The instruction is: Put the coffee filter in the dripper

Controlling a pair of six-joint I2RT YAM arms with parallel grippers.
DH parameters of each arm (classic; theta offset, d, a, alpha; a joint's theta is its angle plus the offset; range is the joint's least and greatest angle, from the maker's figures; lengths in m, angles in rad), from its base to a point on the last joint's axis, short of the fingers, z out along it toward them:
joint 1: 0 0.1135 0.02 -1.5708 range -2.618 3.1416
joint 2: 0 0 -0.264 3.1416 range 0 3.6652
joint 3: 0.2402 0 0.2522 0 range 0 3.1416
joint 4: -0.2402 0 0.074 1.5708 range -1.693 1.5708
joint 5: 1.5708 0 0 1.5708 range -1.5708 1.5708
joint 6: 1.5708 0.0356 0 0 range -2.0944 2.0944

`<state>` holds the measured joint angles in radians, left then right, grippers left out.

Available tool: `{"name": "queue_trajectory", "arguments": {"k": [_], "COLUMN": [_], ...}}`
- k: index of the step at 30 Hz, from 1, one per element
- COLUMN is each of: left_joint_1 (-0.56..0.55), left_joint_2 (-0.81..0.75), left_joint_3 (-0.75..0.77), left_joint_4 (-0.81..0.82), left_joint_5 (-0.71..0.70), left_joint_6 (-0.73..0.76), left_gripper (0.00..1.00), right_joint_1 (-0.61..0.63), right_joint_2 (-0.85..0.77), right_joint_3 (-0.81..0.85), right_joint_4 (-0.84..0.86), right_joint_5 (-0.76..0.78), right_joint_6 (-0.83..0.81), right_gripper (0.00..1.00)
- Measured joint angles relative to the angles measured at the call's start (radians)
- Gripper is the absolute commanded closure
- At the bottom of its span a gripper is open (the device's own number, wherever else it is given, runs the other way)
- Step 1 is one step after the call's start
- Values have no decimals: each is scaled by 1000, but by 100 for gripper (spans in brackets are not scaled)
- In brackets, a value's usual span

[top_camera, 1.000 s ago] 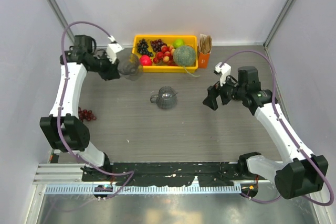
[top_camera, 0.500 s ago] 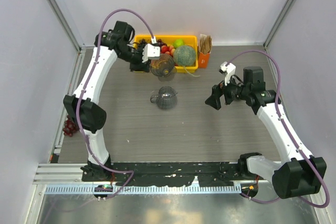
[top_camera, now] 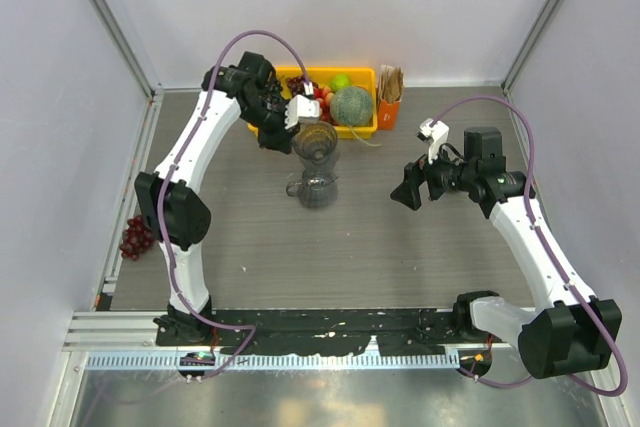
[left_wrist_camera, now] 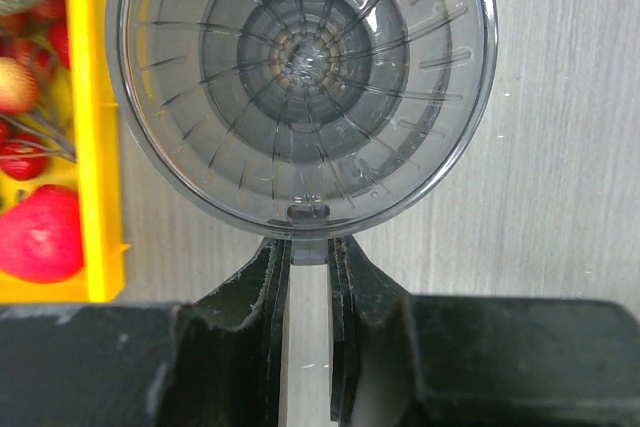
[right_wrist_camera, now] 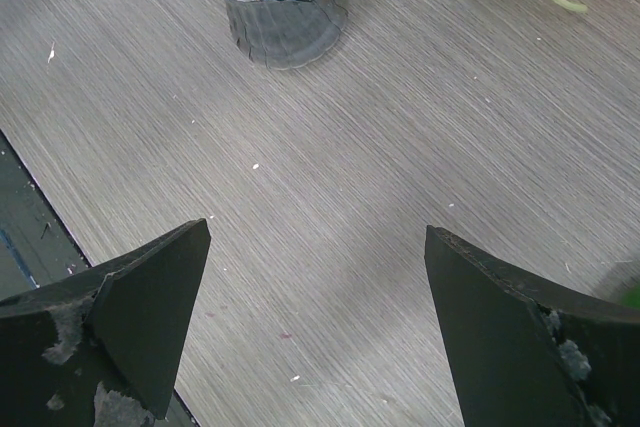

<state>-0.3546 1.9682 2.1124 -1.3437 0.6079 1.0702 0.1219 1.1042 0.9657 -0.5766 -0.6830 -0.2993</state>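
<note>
Quantities in view:
- one dripper [left_wrist_camera: 300, 87]
- one ribbed grey cup [top_camera: 317, 189]
- one yellow tray [left_wrist_camera: 88, 147]
- one melon [top_camera: 351, 105]
- one orange box [top_camera: 388, 113]
- one loose grape bunch [top_camera: 134, 237], far left
- two arms: left arm [top_camera: 200, 147], right arm [top_camera: 535, 237]

1. The left arm [top_camera: 205, 142] is stretched far forward from its base, with the wrist turned so its camera looks down at a slant.
2. The left gripper [left_wrist_camera: 308, 247] has its fingers drawn nearly together, pinching the small handle tab of the dripper [left_wrist_camera: 300, 77] just ahead of the fingertips.
3. The right arm [top_camera: 530, 232] is bent, its forearm angled inward.
4. The right gripper [right_wrist_camera: 317, 230] hangs with its fingers spread wide.
</note>
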Motion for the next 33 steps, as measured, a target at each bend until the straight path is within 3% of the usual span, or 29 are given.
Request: {"name": "queue_trajectory", "arguments": {"k": [16,33], "left_joint_1": [-37,-59], "left_joint_2": [-26,-34], "left_joint_3": [-153,-166], "left_joint_4": [-4,-4], "left_joint_5": [-51,-85], "left_joint_6": [-125,-167], "left_gripper": [98,89], "right_joint_1": [-2,-2], "right_joint_2": [0,0], "right_joint_3": [-1,-1], "right_joint_4": [0,-2], "right_joint_5": [-5,-14], "right_joint_6": [-2,-2], "right_gripper": [4,4]}}
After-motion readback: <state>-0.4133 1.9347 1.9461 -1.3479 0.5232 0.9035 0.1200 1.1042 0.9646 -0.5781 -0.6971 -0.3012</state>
